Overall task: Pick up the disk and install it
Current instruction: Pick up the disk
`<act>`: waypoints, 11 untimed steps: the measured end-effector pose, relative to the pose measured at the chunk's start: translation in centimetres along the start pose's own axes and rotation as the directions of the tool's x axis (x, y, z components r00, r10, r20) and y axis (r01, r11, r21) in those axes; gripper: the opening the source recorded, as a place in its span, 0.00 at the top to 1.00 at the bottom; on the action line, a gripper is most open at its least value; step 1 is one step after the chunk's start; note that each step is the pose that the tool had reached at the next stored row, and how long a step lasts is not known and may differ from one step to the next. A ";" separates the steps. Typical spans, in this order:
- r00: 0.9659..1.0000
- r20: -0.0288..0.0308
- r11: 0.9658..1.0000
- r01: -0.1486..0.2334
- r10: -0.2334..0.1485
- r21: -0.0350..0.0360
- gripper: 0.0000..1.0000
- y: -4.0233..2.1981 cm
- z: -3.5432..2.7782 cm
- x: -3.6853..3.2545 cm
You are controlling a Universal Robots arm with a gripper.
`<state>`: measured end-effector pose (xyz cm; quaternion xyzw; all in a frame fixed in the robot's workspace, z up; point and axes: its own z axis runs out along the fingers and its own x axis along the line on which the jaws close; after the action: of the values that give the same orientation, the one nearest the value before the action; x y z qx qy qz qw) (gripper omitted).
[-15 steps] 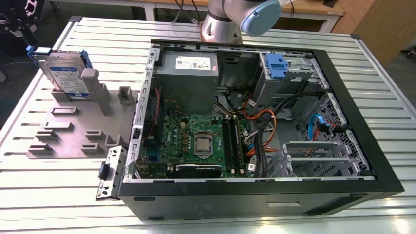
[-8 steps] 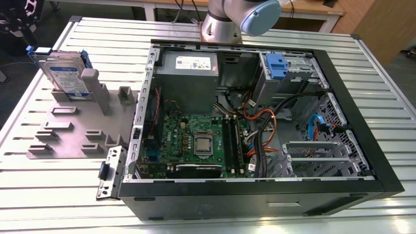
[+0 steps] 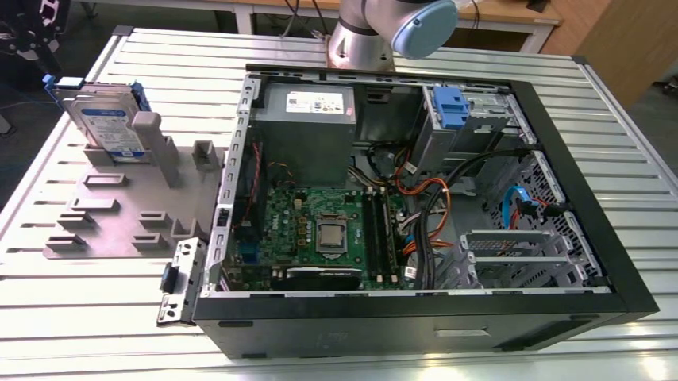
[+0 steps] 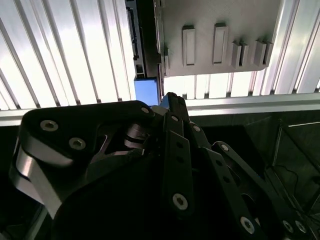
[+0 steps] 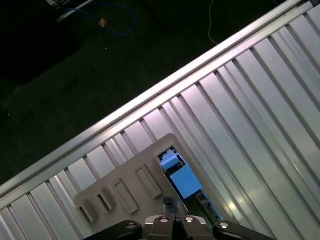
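The disk (image 3: 106, 123) stands on edge in a slot of the grey holder (image 3: 117, 214) on the table, at the exterior view's left. It is silver-grey with a blue-and-white label and a blue bracket. My black gripper (image 3: 25, 40) hangs above it, a little further towards the exterior view's left, and is apart from it. In the first wrist view the gripper (image 5: 174, 216) looks down on the disk's blue bracket (image 5: 181, 181); its fingers are together with nothing between them. In the second wrist view the gripper (image 4: 170, 100) sits near the disk's blue edge (image 4: 146, 90).
An open computer case (image 3: 593, 238) lies on the slatted metal table (image 3: 95, 317), at the exterior view's right of the holder. Inside are a grey power-supply box (image 3: 307, 119), a motherboard (image 3: 317, 230), cables and a blue clip (image 3: 450, 107) at the drive bay. The arm's base (image 3: 366, 36) stands behind the case.
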<state>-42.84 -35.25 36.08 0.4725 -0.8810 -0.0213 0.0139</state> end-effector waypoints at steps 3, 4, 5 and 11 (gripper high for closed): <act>1.000 -0.001 1.000 0.023 -0.023 0.000 0.89 0.00 0.00 0.00; 1.000 -0.002 1.000 0.031 -0.031 0.000 0.89 0.00 0.00 0.00; 0.999 -0.002 0.999 0.039 -0.039 0.000 0.89 0.00 0.00 0.00; 0.996 -0.004 0.996 0.084 -0.084 0.000 0.89 0.00 0.00 0.00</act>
<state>-42.84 -35.26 36.07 0.5091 -0.8603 -0.0207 0.0148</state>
